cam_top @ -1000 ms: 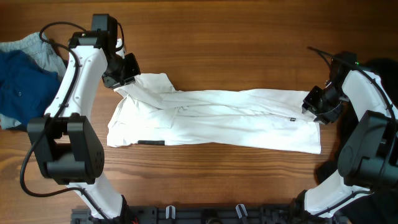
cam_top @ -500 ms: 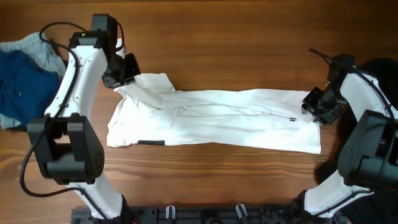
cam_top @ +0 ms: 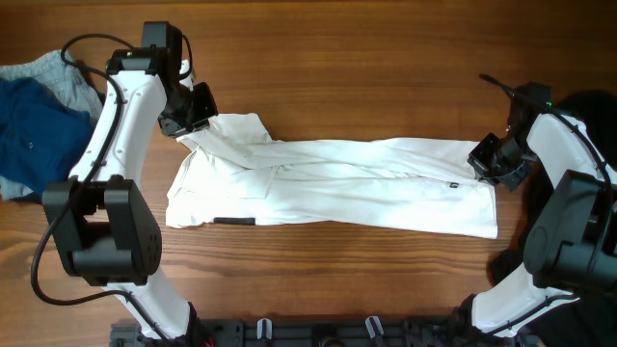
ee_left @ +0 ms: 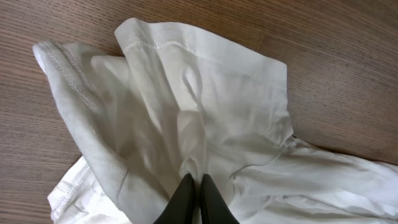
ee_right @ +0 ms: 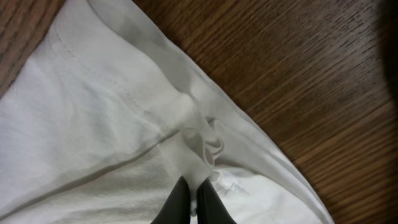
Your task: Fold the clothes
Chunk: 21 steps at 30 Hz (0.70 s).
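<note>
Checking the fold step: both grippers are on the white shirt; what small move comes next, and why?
Probably lift both ends slightly together. The left gripper is shut on a pinch of shirt at its far left corner, the right gripper on its far right edge, and the shirt slopes up to the left gripper.

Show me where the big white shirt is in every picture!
Overhead: the white shirt lies stretched across the middle of the table.
Left wrist: it fills most of the picture, bunched, pinched by the left tool at the bottom.
Right wrist: it covers the left and bottom, a fold pinched by the right tool.
Shared landmark: the brown wood of the table beside the shirt's edge.
</note>
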Tool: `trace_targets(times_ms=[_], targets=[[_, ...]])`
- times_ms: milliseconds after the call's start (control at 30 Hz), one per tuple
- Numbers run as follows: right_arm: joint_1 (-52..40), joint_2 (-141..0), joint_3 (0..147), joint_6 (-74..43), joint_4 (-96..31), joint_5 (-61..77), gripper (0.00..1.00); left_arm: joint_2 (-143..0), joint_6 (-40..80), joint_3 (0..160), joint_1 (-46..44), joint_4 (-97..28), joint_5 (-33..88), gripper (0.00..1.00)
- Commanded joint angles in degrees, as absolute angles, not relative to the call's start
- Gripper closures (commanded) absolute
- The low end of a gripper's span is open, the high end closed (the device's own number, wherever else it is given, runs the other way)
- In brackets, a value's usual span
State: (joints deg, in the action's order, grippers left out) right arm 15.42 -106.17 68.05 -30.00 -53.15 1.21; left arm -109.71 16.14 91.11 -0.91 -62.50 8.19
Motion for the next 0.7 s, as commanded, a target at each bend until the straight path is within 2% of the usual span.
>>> trace_targets(times_ms=[0, 267, 433, 533, 667], targets=[[15.31, -106.26, 68.12, -29.8, -53.1, 0.45, 0.96, -108.53, 15.18, 90.63, -1.02, -62.22, 8.47, 0.96], [19.94, -101.95, 77.91, -25.1, -59.59, 0.4, 0.96, -108.27, 15.18, 90.65, 0.93, -61.39, 8.97, 0.96], [21.8, -99.72, 79.29, -21.56, -61.73, 0.43, 0.96, -107.0, 15.18, 90.65, 4.4, -62.76, 17.63, 0.96], [21.82, -99.88, 79.29, -19.99, -63.24, 0.43, 0.96, -105.93, 15.16, 90.65, 6.5, -65.8, 22.48, 0.96], [21.82, -99.9, 79.22, -17.93, -65.6, 0.4, 0.96, -105.67, 11.57, 90.63, 6.92, -73.25, 22.87, 0.96]])
